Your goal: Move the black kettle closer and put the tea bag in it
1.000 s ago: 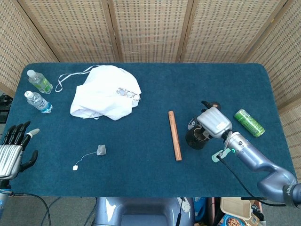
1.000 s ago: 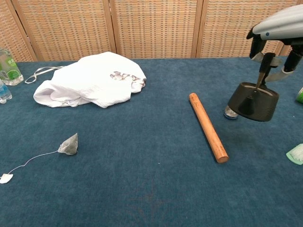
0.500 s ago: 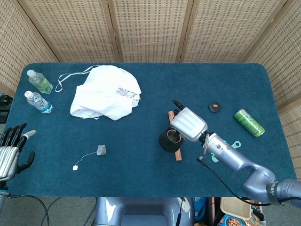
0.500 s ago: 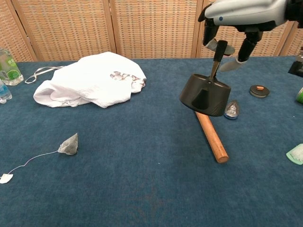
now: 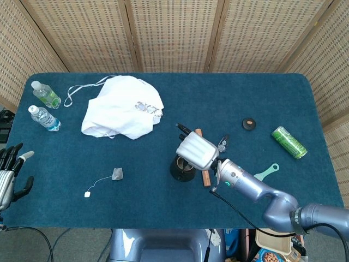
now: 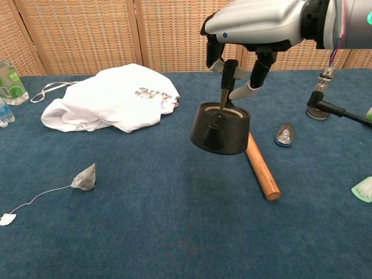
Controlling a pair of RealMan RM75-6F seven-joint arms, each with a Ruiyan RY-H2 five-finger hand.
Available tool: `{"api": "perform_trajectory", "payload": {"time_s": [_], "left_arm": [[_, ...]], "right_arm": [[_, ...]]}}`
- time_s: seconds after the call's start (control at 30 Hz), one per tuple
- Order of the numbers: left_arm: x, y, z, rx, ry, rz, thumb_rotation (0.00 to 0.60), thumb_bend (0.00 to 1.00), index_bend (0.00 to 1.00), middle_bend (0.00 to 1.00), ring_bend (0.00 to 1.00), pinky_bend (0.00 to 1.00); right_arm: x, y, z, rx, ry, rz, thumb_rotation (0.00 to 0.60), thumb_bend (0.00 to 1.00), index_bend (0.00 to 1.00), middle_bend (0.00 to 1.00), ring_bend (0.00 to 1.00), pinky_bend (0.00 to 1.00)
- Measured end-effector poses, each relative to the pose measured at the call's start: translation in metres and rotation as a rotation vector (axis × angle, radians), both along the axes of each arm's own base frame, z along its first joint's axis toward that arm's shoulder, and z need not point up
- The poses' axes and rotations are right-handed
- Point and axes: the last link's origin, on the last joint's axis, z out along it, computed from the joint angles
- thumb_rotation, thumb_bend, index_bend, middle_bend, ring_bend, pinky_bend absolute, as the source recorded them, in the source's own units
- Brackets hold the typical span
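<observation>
The right robot hand (image 6: 247, 35) is carrying the black kettle (image 6: 221, 128) by its thin upright handle, fingers pinching that handle from above, and over the last second it has been sweeping the kettle leftward across the tabletop (image 5: 163, 191): a second ago the kettle was out toward 3 o'clock near the green can (image 5: 289, 142), half a second ago it was passing over the wooden stick (image 6: 258, 160), and now it is hanging just past the stick's 9 o'clock side, close to the middle of the tabletop. In the chest view the kettle is tilting slightly and appears to be still off the cloth surface, though whether its base is touching cannot be told for certain. Its mouth is showing open, and the small dark lid-like disc (image 5: 249, 124) is lying well apart at 2 o'clock. The tea bag (image 5: 118, 174), with its string and paper tag, is lying untouched at 9 o'clock from the kettle, near but still apart. The left robot hand (image 5: 8, 174) is waiting at the tabletop's 8 o'clock edge, fingers spread and holding nothing. The moving half of the task is looking nearly done; setting the kettle down and fetching the tea bag are likely remaining.
</observation>
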Motion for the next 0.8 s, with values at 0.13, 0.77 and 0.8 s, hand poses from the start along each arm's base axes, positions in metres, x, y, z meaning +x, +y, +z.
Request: {"api": "perform_trajectory", "payload": {"time_s": [0.13,0.77,0.8], "left_arm": [[-0.001,0.000,0.000,-0.001,0.001,0.002,0.600,0.47,0.18,0.05,0.02,0.00],[-0.014,-0.006,0.000,-0.008,0.003,0.039,0.600,0.47,0.18,0.05,0.02,0.00],[-0.014,-0.006,0.000,-0.008,0.003,0.040,0.600,0.47,0.18,0.05,0.02,0.00]], "right_arm": [[0.005,0.002,-0.007,0.010,-0.003,0.013,0.600,0.42,0.86,0.75,0.43,0.14],[0.019,0.000,-0.048,0.033,0.003,0.028,0.600,0.42,0.86,0.74,0.43,0.14],[0.019,0.000,-0.050,0.032,0.003,0.026,0.600,0.42,0.86,0.74,0.43,0.14]]}}
